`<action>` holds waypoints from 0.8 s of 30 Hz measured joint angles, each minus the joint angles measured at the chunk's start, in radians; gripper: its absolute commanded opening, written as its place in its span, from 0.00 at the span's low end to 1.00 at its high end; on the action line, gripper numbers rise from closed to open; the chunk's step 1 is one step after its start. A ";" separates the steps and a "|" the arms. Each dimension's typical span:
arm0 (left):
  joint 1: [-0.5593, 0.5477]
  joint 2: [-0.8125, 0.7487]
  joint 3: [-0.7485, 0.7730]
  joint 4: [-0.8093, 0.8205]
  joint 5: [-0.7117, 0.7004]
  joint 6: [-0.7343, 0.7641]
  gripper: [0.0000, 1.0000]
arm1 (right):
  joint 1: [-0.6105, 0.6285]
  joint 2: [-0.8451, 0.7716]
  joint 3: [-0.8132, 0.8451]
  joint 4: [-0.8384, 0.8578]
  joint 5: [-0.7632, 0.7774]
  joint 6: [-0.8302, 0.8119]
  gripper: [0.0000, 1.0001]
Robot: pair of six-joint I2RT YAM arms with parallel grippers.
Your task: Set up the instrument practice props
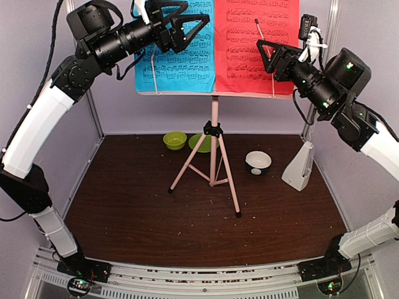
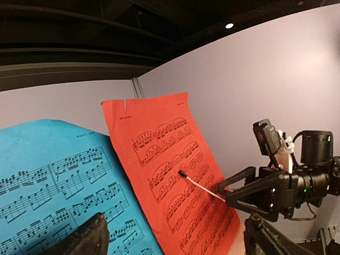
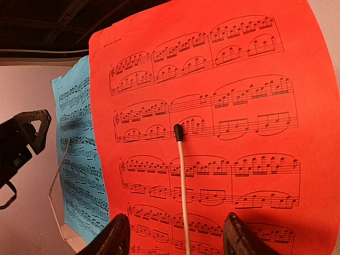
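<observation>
The pale pink tripod music stand (image 1: pixel 214 134) stands mid-table. The blue sheet (image 1: pixel 177 62) and the red sheet (image 1: pixel 249 43) rest side by side on its desk. A thin white retainer rod with a black tip (image 3: pixel 180 170) lies across the red sheet (image 3: pixel 239 106); another wire crosses the blue sheet (image 3: pixel 71 159). My left gripper (image 1: pixel 198 12) is open and empty in front of the blue sheet's top right (image 2: pixel 48 180). My right gripper (image 3: pixel 177 239) is open, its fingers either side of the rod, close to the red sheet. The white pyramid metronome (image 1: pixel 299 165) stands at the right.
A lime green bowl (image 1: pixel 174 140) and plate (image 1: pixel 198 143) sit behind the tripod. A small white bowl with a dark base (image 1: pixel 258 162) sits right of the tripod legs. Grey walls and frame posts close in the back and sides.
</observation>
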 measured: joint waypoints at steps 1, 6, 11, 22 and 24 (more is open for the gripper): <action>0.000 -0.015 -0.019 -0.009 -0.008 -0.003 0.98 | 0.000 -0.006 0.000 -0.005 0.000 0.004 0.72; 0.000 -0.113 -0.140 -0.065 -0.067 -0.024 0.98 | 0.000 -0.059 -0.001 -0.038 0.014 0.005 0.91; 0.040 -0.203 -0.233 -0.129 -0.124 -0.106 0.98 | 0.000 -0.116 -0.001 -0.096 0.043 0.002 0.95; 0.218 -0.436 -0.499 -0.221 -0.174 -0.335 0.98 | 0.000 -0.262 -0.094 -0.288 0.119 0.064 0.97; 0.250 -0.473 -0.549 -0.230 -0.175 -0.378 0.98 | 0.000 -0.300 -0.131 -0.324 0.145 0.086 0.97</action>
